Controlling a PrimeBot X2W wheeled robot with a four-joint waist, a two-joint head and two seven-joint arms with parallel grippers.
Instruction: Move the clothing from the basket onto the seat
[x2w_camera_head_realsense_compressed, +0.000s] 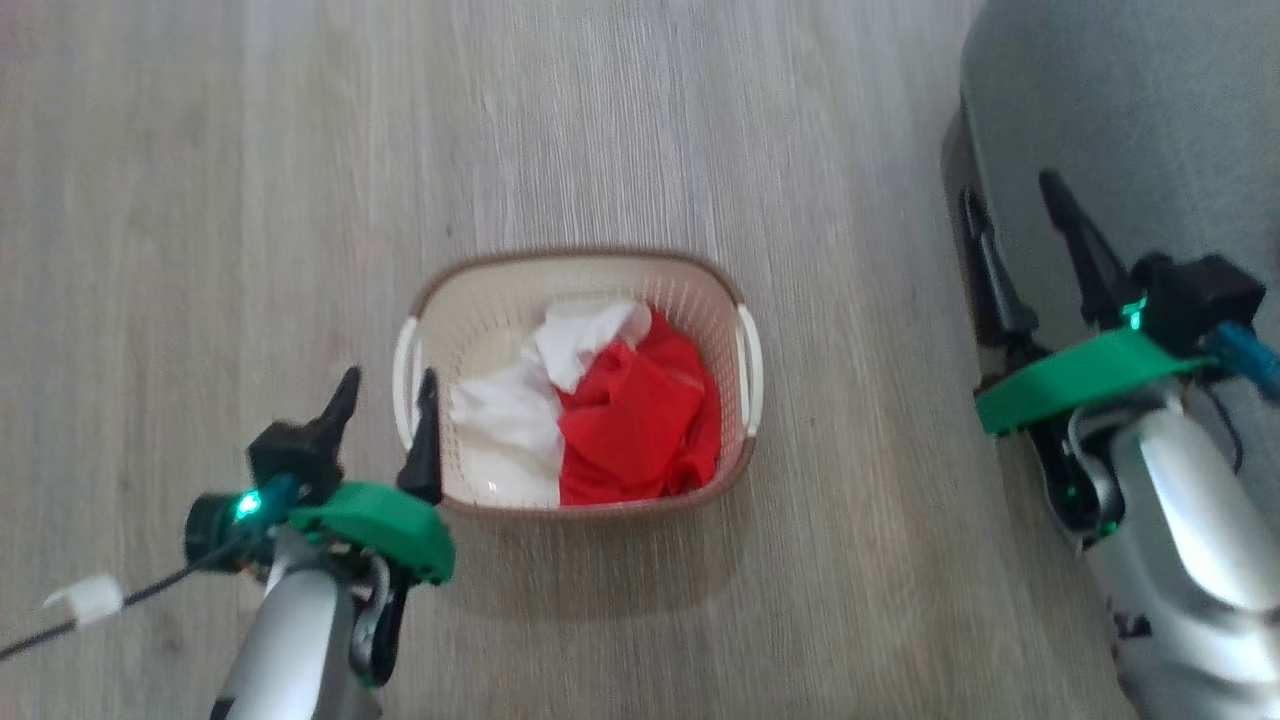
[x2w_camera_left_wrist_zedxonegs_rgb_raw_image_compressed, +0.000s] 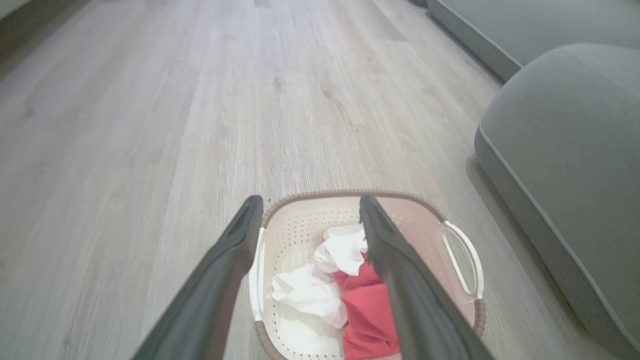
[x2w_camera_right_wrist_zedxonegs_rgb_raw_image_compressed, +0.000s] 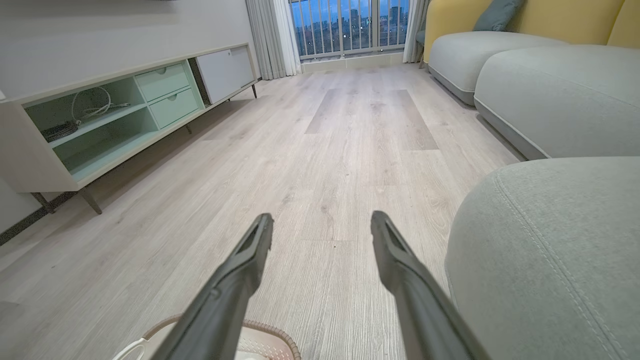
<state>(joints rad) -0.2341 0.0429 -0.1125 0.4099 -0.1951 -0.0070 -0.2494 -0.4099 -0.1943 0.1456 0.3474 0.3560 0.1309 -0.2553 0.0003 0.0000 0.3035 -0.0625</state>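
Straddling the basket (x2w_camera_head_realsense_compressed: 580, 258) rim, the left claw (x2w_camera_head_realsense_compressed: 390, 376) gapes beside wide floor (x2w_camera_head_realsense_compressed: 200, 200)

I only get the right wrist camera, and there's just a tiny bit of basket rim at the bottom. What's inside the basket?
Observer: Red clothing and a white piece, bunched together in the basket.
Operator: Where's my left gripper?
Observer: The left gripper is open. In the head view its fingers sit either side of the basket's left handle.
Operator: Is the basket bumping the seat?
Observer: No, a strip of floor lies between the basket and the seat.
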